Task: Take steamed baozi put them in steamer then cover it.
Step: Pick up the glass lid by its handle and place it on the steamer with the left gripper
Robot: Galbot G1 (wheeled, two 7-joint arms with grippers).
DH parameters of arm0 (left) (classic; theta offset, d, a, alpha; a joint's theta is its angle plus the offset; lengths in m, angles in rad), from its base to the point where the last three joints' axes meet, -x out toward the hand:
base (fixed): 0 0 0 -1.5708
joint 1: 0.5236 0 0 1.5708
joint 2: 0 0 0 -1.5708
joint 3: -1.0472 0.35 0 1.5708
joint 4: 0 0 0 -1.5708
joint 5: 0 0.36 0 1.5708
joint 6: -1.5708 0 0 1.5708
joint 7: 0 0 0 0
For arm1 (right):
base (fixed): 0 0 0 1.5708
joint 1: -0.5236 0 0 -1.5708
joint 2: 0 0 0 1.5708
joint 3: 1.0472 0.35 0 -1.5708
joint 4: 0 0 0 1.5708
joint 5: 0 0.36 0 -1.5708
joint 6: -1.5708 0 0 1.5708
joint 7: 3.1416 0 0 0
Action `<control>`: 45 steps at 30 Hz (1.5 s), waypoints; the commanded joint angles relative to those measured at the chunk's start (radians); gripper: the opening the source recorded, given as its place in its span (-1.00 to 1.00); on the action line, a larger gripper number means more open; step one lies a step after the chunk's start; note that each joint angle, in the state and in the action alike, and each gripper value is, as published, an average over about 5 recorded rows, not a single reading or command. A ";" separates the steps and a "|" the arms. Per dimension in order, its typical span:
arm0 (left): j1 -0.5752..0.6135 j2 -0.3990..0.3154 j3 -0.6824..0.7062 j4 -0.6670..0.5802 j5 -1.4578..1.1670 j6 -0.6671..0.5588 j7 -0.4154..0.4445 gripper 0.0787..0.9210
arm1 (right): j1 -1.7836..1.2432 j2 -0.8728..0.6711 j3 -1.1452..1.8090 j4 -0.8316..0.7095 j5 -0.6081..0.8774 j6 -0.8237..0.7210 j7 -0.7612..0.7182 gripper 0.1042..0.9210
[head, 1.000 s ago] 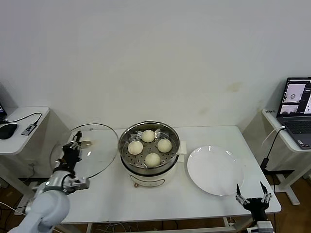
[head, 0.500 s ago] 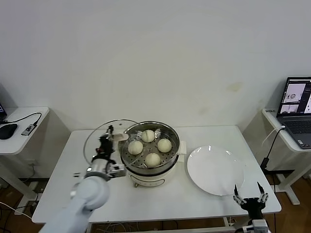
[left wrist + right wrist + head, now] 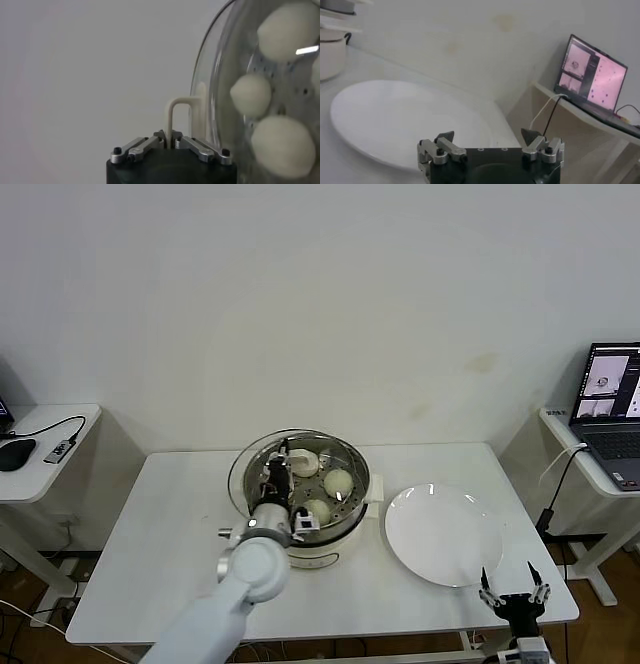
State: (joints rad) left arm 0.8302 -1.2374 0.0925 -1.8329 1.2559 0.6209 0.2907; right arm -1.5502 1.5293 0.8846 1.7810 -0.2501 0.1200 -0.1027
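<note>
The step in hand was seating the cover (image 3: 262, 474) squarely on the steamer (image 3: 345, 529); doing it well probably meant centring its rim over the pot's before lowering it level, since it sat offset toward the robot's left. The left hand (image 3: 277, 477) was pinched tight on the cover's cream handle (image 3: 178, 117), above the steamed baozi (image 3: 338, 482). The right hand (image 3: 513, 593) waited, fingers spread, at the desk (image 3: 170, 544) edge beside the plate (image 3: 445, 536).

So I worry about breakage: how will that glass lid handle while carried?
Probably fragile: the cover looks like clear glass. The left pincer grips only its thin handle, so it may swing. Likely rigid, not floppy.
</note>
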 commanded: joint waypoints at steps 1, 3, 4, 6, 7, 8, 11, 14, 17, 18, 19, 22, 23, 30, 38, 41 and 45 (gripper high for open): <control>-0.046 -0.067 0.075 0.059 0.068 -0.003 0.017 -0.83 | 0.001 0.001 -0.004 -0.007 -0.004 0.001 0.000 0.76; -0.047 -0.064 0.076 0.062 0.066 -0.009 0.013 -0.83 | -0.001 0.001 -0.004 -0.008 -0.005 0.001 0.000 0.76; -0.047 -0.062 0.076 0.064 0.065 -0.012 0.011 -0.83 | -0.002 0.000 -0.003 -0.008 -0.005 0.002 0.000 0.76; -0.049 -0.060 0.077 0.068 0.062 -0.016 0.008 -0.83 | -0.003 0.000 -0.003 -0.007 -0.006 0.002 0.000 0.76; -0.050 -0.060 0.077 0.070 0.060 -0.017 0.007 -0.83 | -0.004 0.000 -0.002 -0.007 -0.006 0.002 -0.001 0.76; -0.051 -0.059 0.076 0.072 0.058 -0.018 0.007 -0.83 | -0.005 0.000 -0.002 -0.006 -0.006 0.002 -0.001 0.76; -0.052 -0.060 0.073 0.081 0.053 -0.023 0.002 -0.83 | -0.007 0.000 -0.002 -0.006 -0.008 0.002 -0.001 0.76; -0.052 -0.062 0.066 0.093 0.049 -0.029 -0.004 -0.83 | -0.008 0.000 -0.002 -0.011 -0.008 0.005 -0.001 0.76; -0.053 -0.063 0.058 0.100 0.045 -0.034 -0.007 -0.83 | -0.009 -0.002 -0.001 -0.016 -0.008 0.008 -0.001 0.76; -0.053 -0.063 0.055 0.101 0.044 -0.035 -0.008 -0.83 | -0.009 -0.002 -0.001 -0.018 -0.008 0.008 -0.001 0.76; -0.053 -0.062 0.053 0.103 0.043 -0.037 -0.009 -0.83 | -0.009 -0.002 -0.001 -0.018 -0.008 0.008 -0.001 0.76; -0.051 -0.057 0.046 0.106 0.039 -0.041 -0.012 -0.83 | -0.009 -0.003 -0.001 -0.018 -0.008 0.008 -0.001 0.76; -0.050 -0.054 0.043 0.106 0.038 -0.043 -0.013 -0.83 | -0.008 -0.002 -0.002 -0.018 -0.008 0.008 -0.001 0.76; -0.048 -0.032 0.032 0.113 0.020 -0.054 -0.019 -0.83 | -0.008 0.000 -0.001 -0.022 -0.012 0.011 -0.002 0.76; -0.049 -0.040 0.033 0.127 0.011 -0.060 -0.026 -0.83 | -0.011 0.002 -0.004 -0.024 -0.013 0.018 0.000 0.76; -0.052 -0.044 0.034 0.131 0.010 -0.060 -0.028 -0.83 | -0.011 0.002 -0.003 -0.025 -0.013 0.019 0.000 0.76; -0.053 -0.051 0.035 0.136 0.004 -0.060 -0.033 -0.83 | -0.010 0.001 -0.004 -0.027 -0.014 0.019 -0.001 0.76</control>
State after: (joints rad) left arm 0.7779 -1.2846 0.1269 -1.7030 1.2662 0.5607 0.2626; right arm -1.5608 1.5305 0.8810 1.7553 -0.2633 0.1366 -0.1036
